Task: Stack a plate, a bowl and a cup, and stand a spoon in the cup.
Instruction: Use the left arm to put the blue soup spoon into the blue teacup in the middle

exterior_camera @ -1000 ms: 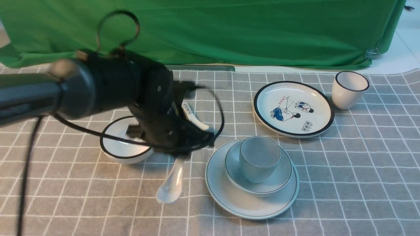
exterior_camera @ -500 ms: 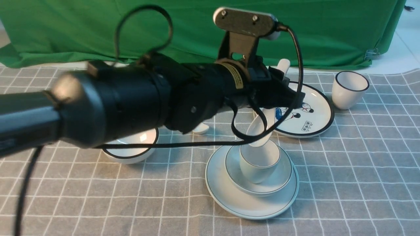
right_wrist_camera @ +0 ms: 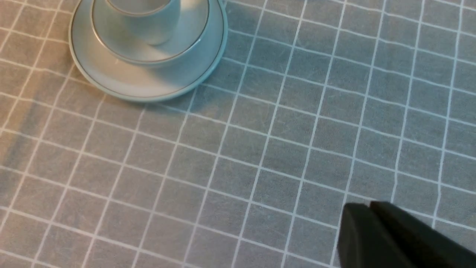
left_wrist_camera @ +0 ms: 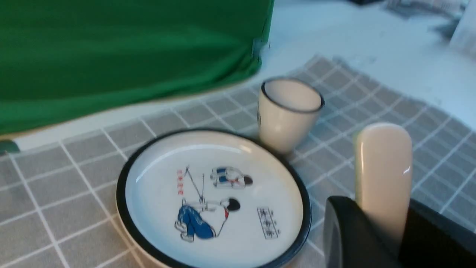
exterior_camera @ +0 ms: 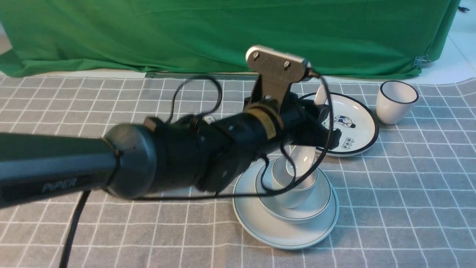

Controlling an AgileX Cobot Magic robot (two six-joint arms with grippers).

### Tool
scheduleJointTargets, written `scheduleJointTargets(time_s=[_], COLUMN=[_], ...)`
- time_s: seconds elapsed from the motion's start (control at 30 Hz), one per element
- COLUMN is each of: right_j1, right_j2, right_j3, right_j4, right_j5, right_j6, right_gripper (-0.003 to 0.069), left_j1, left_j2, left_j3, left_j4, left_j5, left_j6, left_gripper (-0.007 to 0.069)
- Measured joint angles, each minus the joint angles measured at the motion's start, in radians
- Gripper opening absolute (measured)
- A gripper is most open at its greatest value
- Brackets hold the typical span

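The plate (exterior_camera: pixel 282 229) lies on the grey checked cloth near the front, with the bowl (exterior_camera: pixel 316 206) on it and the cup (exterior_camera: pixel 292 197) inside the bowl. My left arm reaches across from the left, and my left gripper (exterior_camera: pixel 322 124) is shut on the handle of the white spoon (exterior_camera: pixel 303 158). The spoon tilts, its scoop end down inside the cup. In the left wrist view the spoon handle (left_wrist_camera: pixel 383 167) sticks out between the black fingers (left_wrist_camera: pixel 340 230). My right gripper (right_wrist_camera: pixel 369 206) is shut and empty over bare cloth, well away from the plate (right_wrist_camera: pixel 148 85), bowl (right_wrist_camera: pixel 193 33) and cup (right_wrist_camera: pixel 148 22).
A black-rimmed plate with cartoon figures (exterior_camera: pixel 353 128) (left_wrist_camera: pixel 212 193) lies just behind the stack, and a black-rimmed cup (exterior_camera: pixel 396 102) (left_wrist_camera: pixel 288 111) stands at the back right. Green cloth (exterior_camera: pixel 223 33) hangs along the far side. My left arm hides the table's left middle.
My left arm swung right, carrying the spoon from the left side of the table to over the stack. It then came down until the scoop end was in the cup.
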Motion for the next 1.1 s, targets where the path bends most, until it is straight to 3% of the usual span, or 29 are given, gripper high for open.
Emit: scheduleJointTargets(time_s=[0.1, 0.27, 0.93, 1.1], right_j1=[0.000, 0.000, 0.000, 0.000], right_j2=[0.000, 0.000, 0.000, 0.000], right_j3=[0.000, 0.000, 0.000, 0.000], right_j4=[0.000, 0.000, 0.000, 0.000], right_j5=[-0.011, -0.023, -0.029, -0.029], right_j6=[-0.015, -0.018, -0.019, -0.019], right_gripper=[0.0066, 0.0067, 0.0074, 0.0086], left_j1=[0.003, 0.003, 0.003, 0.003], left_j2=[0.000, 0.001, 0.091, 0.091], left_j3=[0.055, 0.095, 0.105, 0.105], left_j4=[-0.010, 0.000, 0.039, 0.039], left_j5=[-0.115, -0.163, -0.224, -0.197], left_j6=[0.002, 0.031, 0.038, 0.037], left_gripper=[0.0116, 0.0116, 0.0117, 0.0183])
